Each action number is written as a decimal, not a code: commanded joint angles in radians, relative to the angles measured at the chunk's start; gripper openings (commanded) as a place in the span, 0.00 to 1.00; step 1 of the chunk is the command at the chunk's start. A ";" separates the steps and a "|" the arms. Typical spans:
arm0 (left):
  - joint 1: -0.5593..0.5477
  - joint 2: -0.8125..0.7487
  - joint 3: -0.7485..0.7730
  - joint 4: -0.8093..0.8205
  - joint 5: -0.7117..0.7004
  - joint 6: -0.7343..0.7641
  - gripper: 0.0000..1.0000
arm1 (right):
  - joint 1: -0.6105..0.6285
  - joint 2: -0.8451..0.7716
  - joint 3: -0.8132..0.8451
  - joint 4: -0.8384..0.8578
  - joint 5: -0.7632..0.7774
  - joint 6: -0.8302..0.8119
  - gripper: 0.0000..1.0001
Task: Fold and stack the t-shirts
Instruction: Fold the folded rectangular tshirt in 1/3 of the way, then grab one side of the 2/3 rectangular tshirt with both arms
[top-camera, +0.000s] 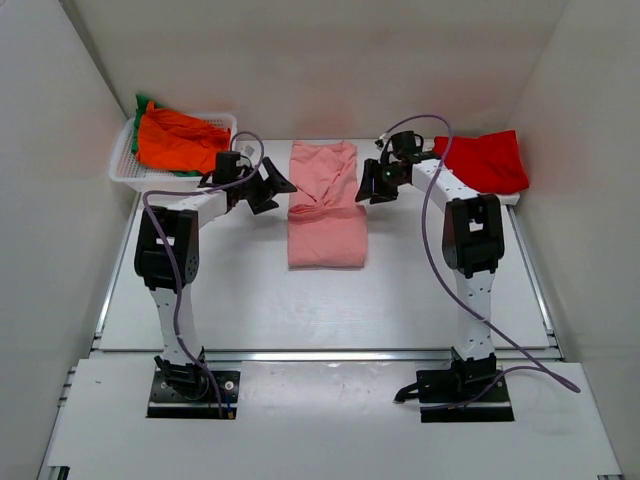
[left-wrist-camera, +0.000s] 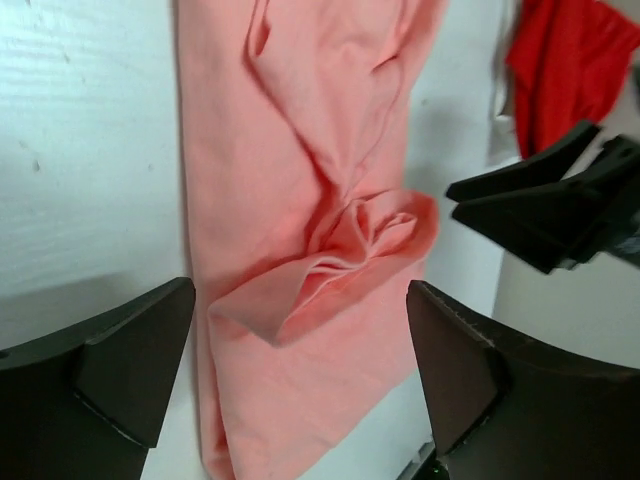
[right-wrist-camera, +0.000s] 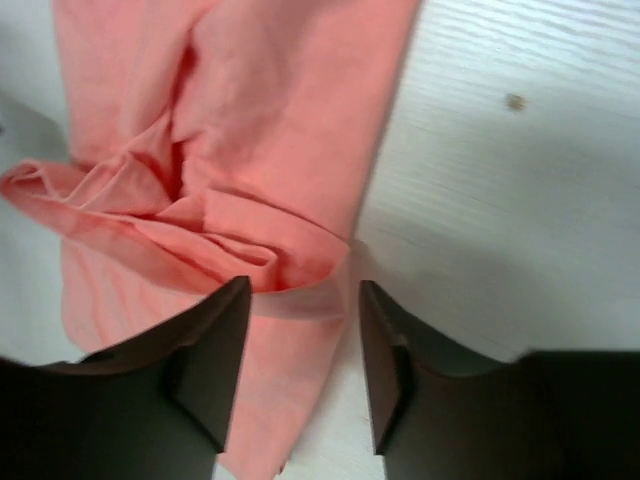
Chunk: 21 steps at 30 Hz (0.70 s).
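Top external view: shows salmon-pink t-shirt (top-camera: 325, 205) folded into a long strip at mid-table, flanked by two unloaded grippers.

Lying flat on the white table (top-camera: 250, 290), long axis running away from the arm bases, with a bunched crosswise fold near the middle. At the shirt's left edge: left gripper (top-camera: 280, 190), jaws spread wide, nothing held. At the right edge: right gripper (top-camera: 366, 190), jaws parted more narrowly, nothing clamped; per right wrist view, bunched fold just ahead of the fingertips. At far right, well apart: bright red t-shirt (top-camera: 485, 160). At far left: orange t-shirt (top-camera: 175, 140) heaped over green t-shirt (top-camera: 142, 105) in white latticed basket (top-camera: 125, 165).
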 joint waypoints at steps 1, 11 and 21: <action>0.019 -0.065 0.031 0.118 0.111 -0.031 0.98 | -0.006 -0.096 -0.054 -0.016 0.130 0.008 0.48; -0.087 -0.381 -0.489 0.425 0.260 -0.082 0.29 | 0.094 -0.534 -0.730 0.224 0.224 0.169 0.48; -0.286 -0.762 -0.780 0.199 -0.535 0.112 0.59 | 0.181 -0.818 -1.092 0.504 0.293 0.333 0.55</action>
